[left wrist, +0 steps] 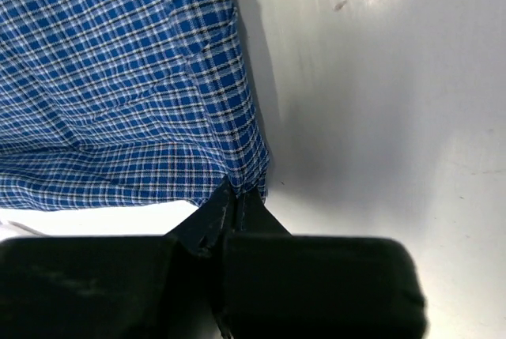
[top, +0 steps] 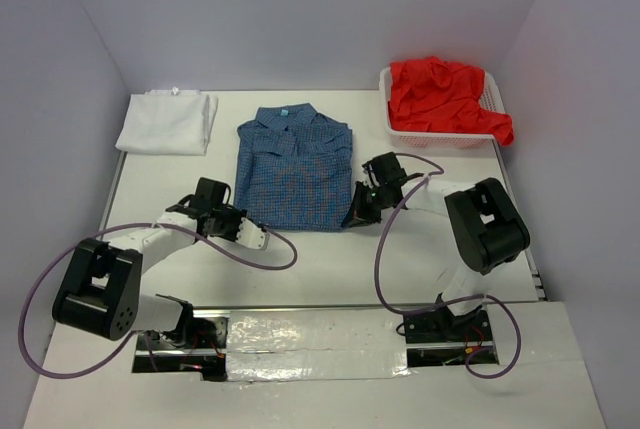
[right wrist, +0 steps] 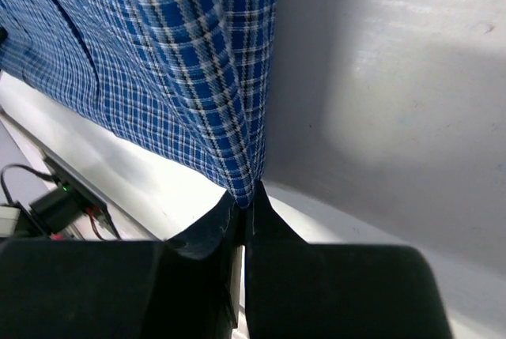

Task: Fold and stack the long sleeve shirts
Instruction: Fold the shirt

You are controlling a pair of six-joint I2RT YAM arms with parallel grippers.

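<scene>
A folded white shirt [top: 167, 121] is lying at the far left of the table [top: 320, 264]. The left gripper [left wrist: 236, 203] is pinching the near left corner of the blue checked shirt [top: 295, 164], which is lying flat in the middle. The right gripper [right wrist: 247, 201] is pinching the near right corner the same way. The shirt is stretching away from both grippers, with its collar [top: 290, 112] at the far end, so I think the next move is lifting this near edge toward the collar. A crumpled red shirt [top: 445, 94] is sitting in the white basket [top: 440, 137] at the far right. The blue shirt's sleeves are hiding, and I cannot tell how much cloth each gripper is holding.
</scene>
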